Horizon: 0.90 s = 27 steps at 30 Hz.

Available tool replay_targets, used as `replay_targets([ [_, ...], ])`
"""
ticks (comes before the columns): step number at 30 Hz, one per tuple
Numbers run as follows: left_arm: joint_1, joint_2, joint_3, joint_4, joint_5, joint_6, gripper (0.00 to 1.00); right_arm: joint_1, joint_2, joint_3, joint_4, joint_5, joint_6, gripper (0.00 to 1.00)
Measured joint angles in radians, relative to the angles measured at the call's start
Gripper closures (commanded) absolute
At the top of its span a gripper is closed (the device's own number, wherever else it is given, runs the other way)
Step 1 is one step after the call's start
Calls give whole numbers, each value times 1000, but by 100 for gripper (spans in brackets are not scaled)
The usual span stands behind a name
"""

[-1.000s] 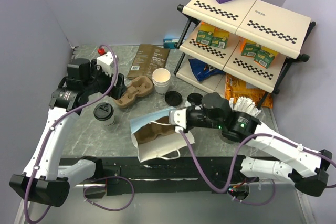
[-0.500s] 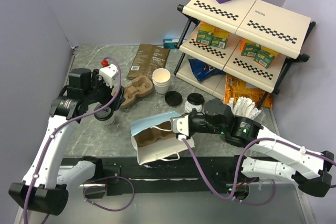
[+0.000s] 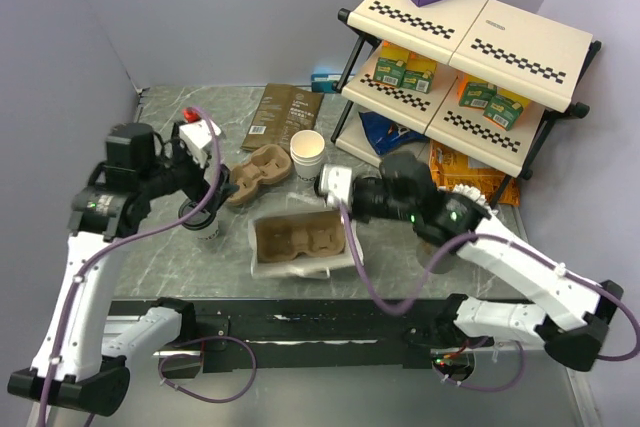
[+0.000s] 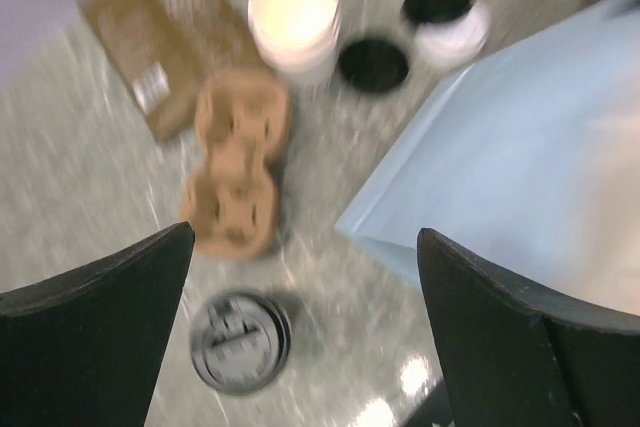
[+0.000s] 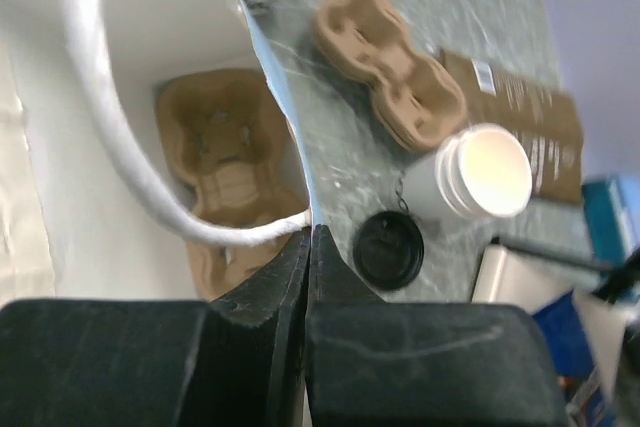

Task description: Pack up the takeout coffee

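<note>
my left gripper [image 4: 305, 247] gapes over takeout coffee [image 4: 240, 340], left of bag [image 5: 30, 197]; light, crushable, i'd grip sidewall. right gripper [image 5: 308, 237] clamps bag.

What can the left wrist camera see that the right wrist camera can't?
Only the left wrist: the open left hand and the pale blue outside of the bag. Only the right wrist: the right hand shut on the bag's edge, the white handle, and a cup tray lying inside the bag. Both: the second cup tray outside the bag, the open white cup, the loose black lid and the brown pouch.
</note>
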Motion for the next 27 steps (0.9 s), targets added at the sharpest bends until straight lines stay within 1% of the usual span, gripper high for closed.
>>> replay_targets([
  [1, 0, 3, 41, -11, 23, 5, 1, -25, 27, 29, -11, -10, 18, 100],
  [3, 0, 13, 143, -27, 88, 15, 0, -80, 92, 89, -36, -46, 48, 90],
  [4, 0, 16, 175, -32, 119, 25, 0, -98, 124, 119, -54, -63, 60, 83],
  [5, 0, 19, 197, -42, 150, 34, 1, -107, 156, 143, -72, -79, 68, 72],
  [6, 0, 18, 208, -56, 176, 44, 1, -114, 184, 164, -90, -94, 78, 68],
  [7, 0, 17, 208, -71, 198, 54, 1, -121, 204, 180, -106, -107, 87, 62],
  [10, 0, 22, 185, -117, 209, 70, 1, -143, 249, 214, -152, -145, 119, 55],
  [13, 0, 37, 159, -142, 149, 46, 1, -166, 249, 229, -181, -158, 142, 51],
  [16, 0, 68, 164, -171, 27, 25, 1, -178, 243, 245, -194, -160, 153, 49],
  [17, 0, 89, 171, -198, -35, 25, 1, -180, 238, 247, -196, -160, 156, 48],
  [20, 0, 134, 162, -267, -141, 31, 1, -181, 223, 247, -199, -160, 166, 47],
  [21, 0, 142, 150, -277, -163, 31, 1, -181, 220, 247, -199, -160, 167, 46],
  [24, 2, 151, 42, -301, -260, 29, 1, -185, 216, 247, -199, -163, 174, 46],
  [27, 2, 174, -4, -328, -335, 24, 1, -187, 216, 247, -199, -163, 176, 44],
])
